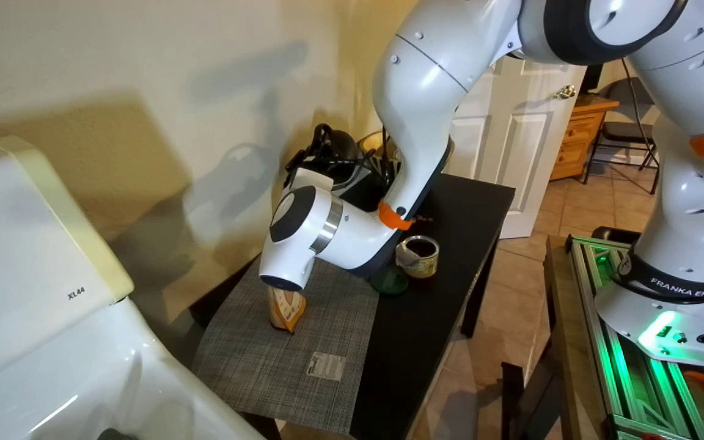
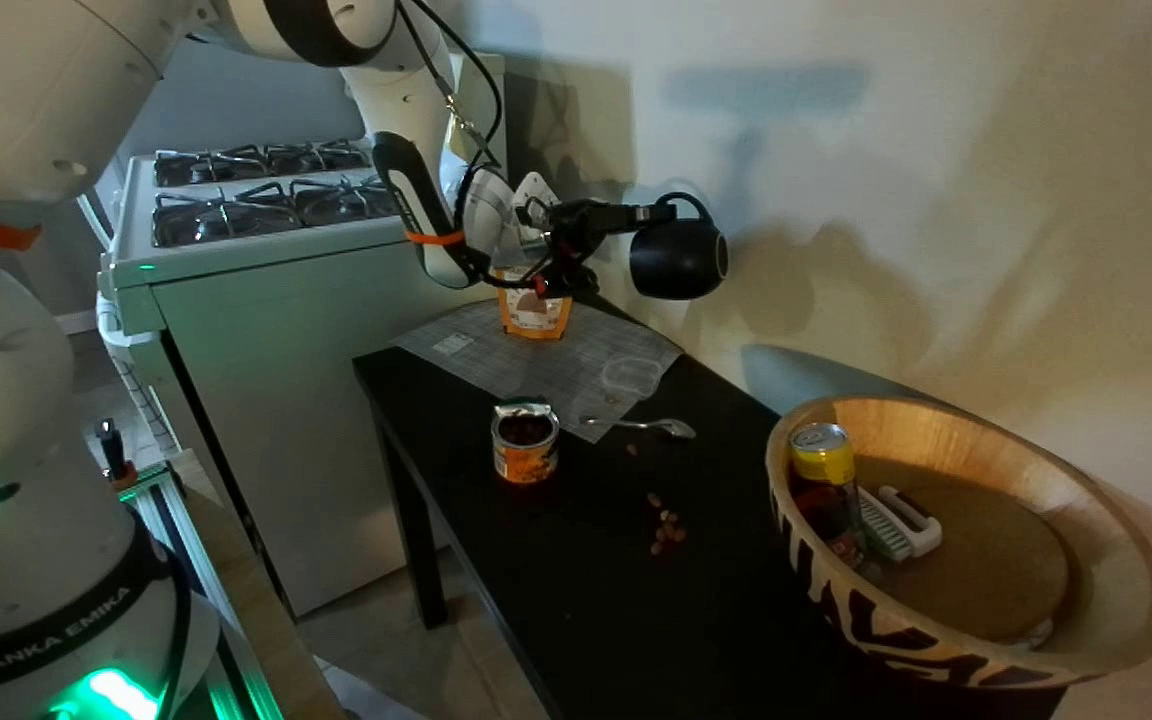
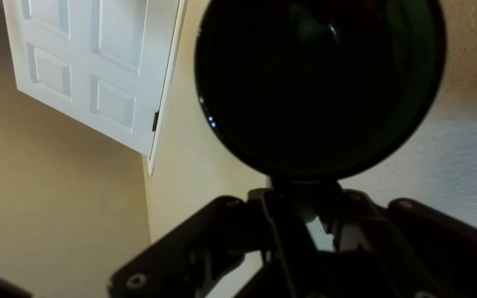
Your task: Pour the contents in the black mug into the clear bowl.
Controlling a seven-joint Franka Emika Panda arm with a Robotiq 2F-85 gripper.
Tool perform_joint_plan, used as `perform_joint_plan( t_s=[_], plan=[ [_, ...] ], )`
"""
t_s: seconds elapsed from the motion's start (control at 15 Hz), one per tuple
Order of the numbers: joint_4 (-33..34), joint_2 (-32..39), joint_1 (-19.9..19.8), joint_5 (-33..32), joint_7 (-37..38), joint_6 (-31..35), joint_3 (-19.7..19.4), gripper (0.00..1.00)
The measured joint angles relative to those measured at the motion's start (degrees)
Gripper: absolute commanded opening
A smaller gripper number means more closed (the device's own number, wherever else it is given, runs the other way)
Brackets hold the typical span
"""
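Note:
The black mug [image 2: 678, 260] hangs in the air in an exterior view, handle on top and body tilted to its side. My gripper [image 2: 658, 214] is shut on its handle. In the wrist view, the mug [image 3: 317, 95] turns its dark round mouth to the camera; its contents are too dark to tell. The gripper's fingers [image 3: 304, 198] close round the handle below the rim. The clear bowl [image 2: 633, 376] sits on the grey mat, well below the mug and a little left in that picture. In an exterior view the arm [image 1: 352, 238] hides part of the gripper and the bowl.
An opened can [image 2: 526, 445] and a spoon [image 2: 641, 426] stand near the bowl. An orange-white packet [image 2: 534, 312] stands on the mat [image 2: 476, 340]. Small nuts [image 2: 667, 527] lie on the black table. The large striped bowl [image 2: 1116, 620] holds several items. A green glass [image 1: 390, 281] adjoins the can.

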Motion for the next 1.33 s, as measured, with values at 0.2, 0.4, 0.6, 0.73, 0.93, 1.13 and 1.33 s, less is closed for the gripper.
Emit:
perform_joint_plan(
  t_s=[0.2,0.4,0.6,0.73,0.93,1.13,1.33],
  plan=[
    [0.0,0.31,0.28,-1.03,-2.77,-1.66,0.02,0.05],
    [0.0,0.73,0.36,-2.01,-5.26,-2.81,0.02,0.05],
    [0.0,1.21,0.36,-3.49,-7.9,-3.77,-0.04,0.05],
    [0.0,1.43,0.36,-4.42,-9.39,-4.29,-0.06,0.05],
    [-0.01,1.61,0.35,-5.62,-11.34,-4.61,-0.07,0.05],
    [-0.01,1.91,0.34,-6.79,-13.4,-5.07,-0.14,0.05],
    [-0.02,2.23,0.31,-8.01,-15.25,-5.63,-0.3,0.05]
  ],
)
